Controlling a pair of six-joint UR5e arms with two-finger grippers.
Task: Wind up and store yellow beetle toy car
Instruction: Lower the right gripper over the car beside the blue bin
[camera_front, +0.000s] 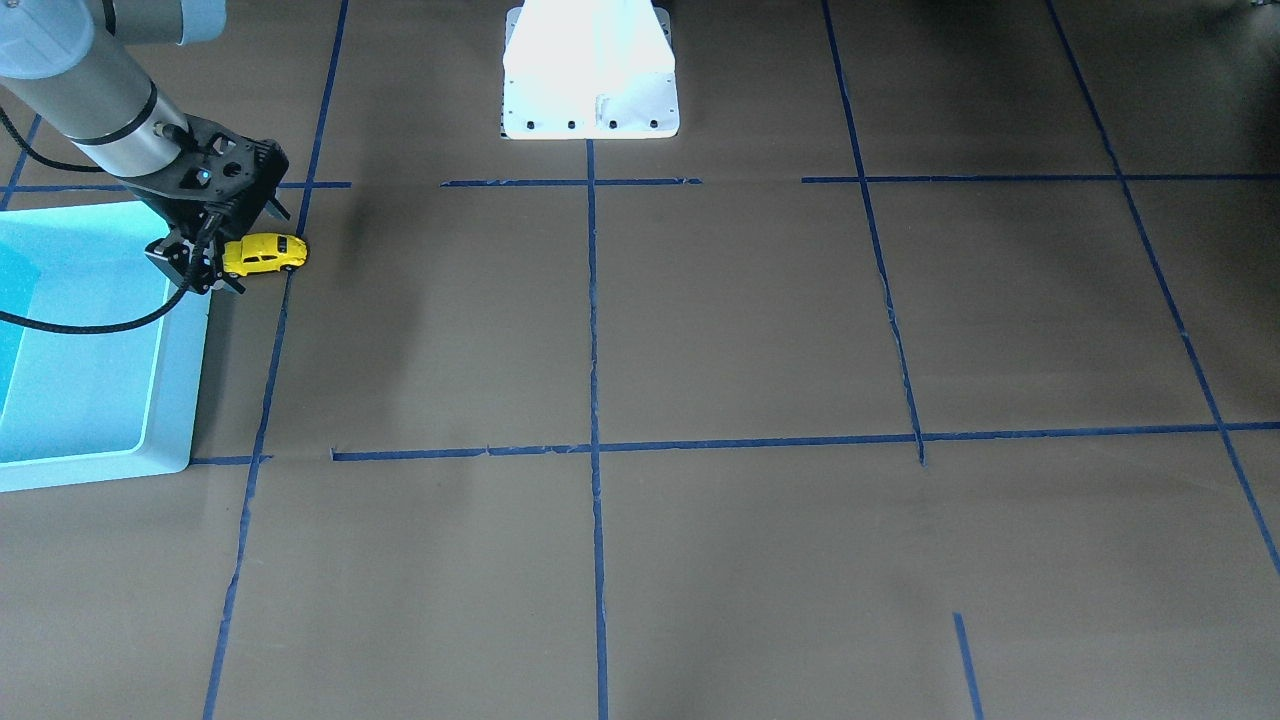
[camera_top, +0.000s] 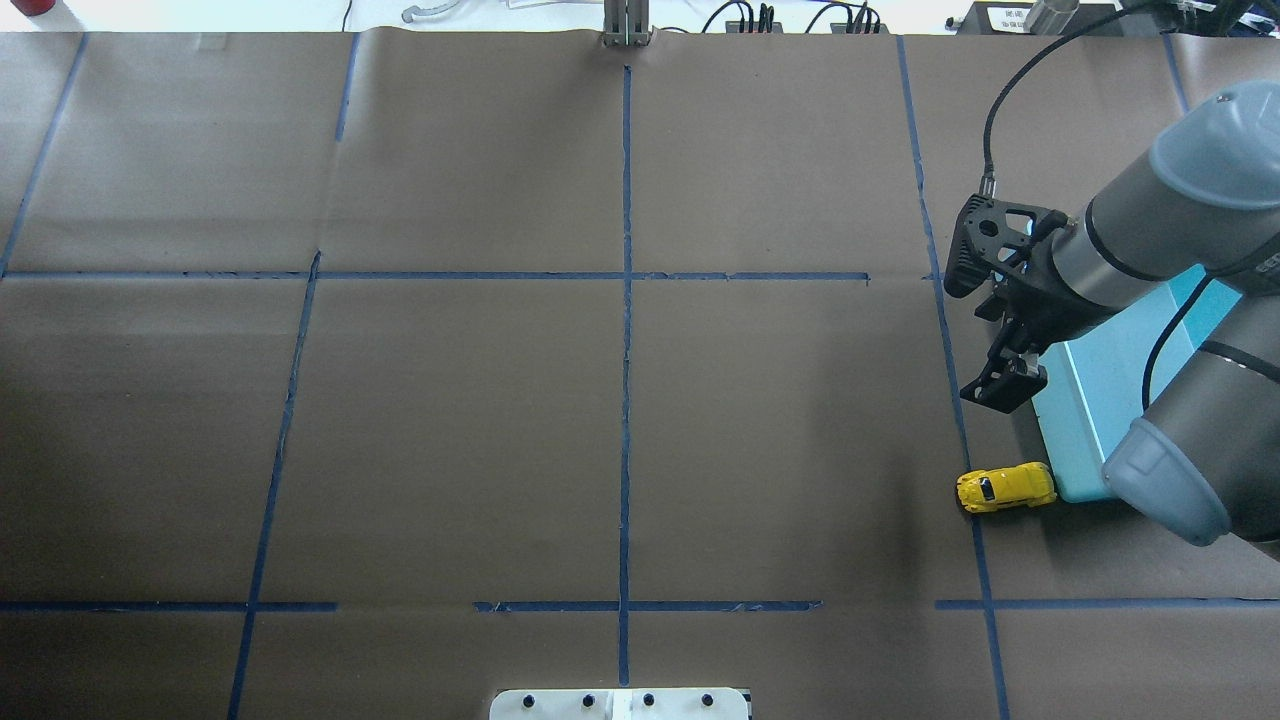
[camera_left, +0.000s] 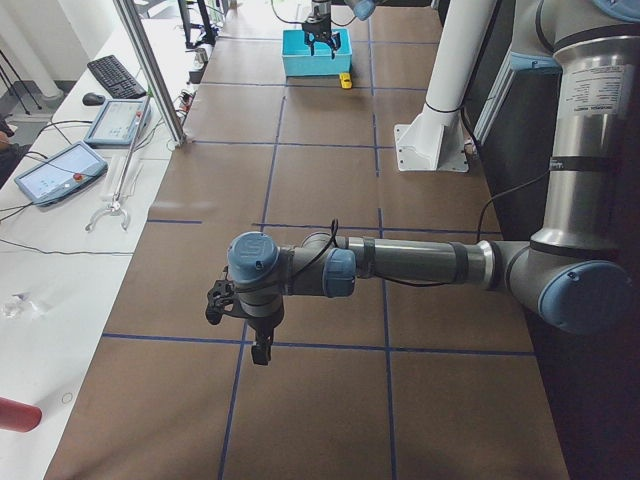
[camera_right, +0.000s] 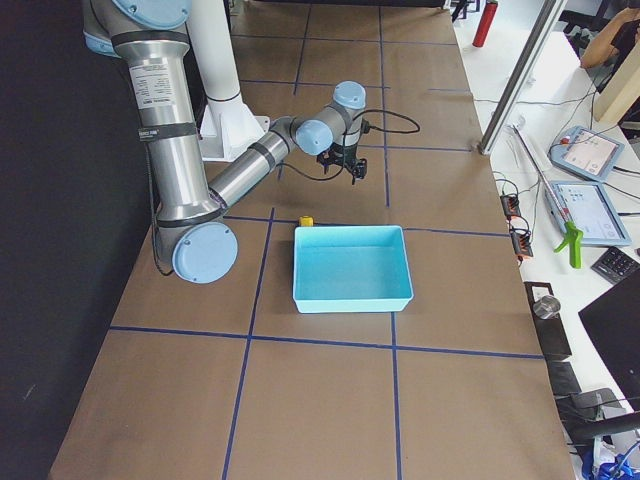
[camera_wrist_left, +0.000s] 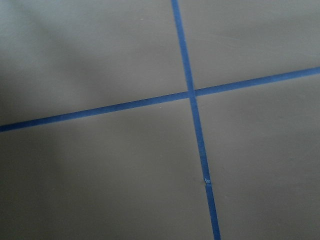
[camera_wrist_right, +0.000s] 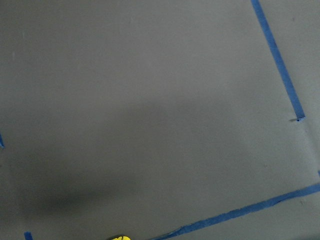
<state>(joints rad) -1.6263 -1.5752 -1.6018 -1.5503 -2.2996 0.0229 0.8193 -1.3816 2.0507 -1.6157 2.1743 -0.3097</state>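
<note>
The yellow beetle toy car (camera_top: 1005, 487) stands on its wheels on the brown table, right by a corner of the light blue bin (camera_top: 1075, 420). It also shows in the front view (camera_front: 264, 253) and as a sliver at the bottom edge of the right wrist view (camera_wrist_right: 120, 238). My right gripper (camera_top: 1003, 385) hangs raised above the table near the bin's edge, apart from the car, open and empty. My left gripper (camera_left: 243, 322) shows only in the left side view, over the table's other end. It is open.
The bin (camera_front: 170, 400) holds nothing that I can see. The white robot base (camera_front: 590, 75) stands at the table's middle edge. Blue tape lines (camera_wrist_left: 192, 95) cross the brown paper. A black cable (camera_front: 90, 325) hangs from the right wrist over the bin.
</note>
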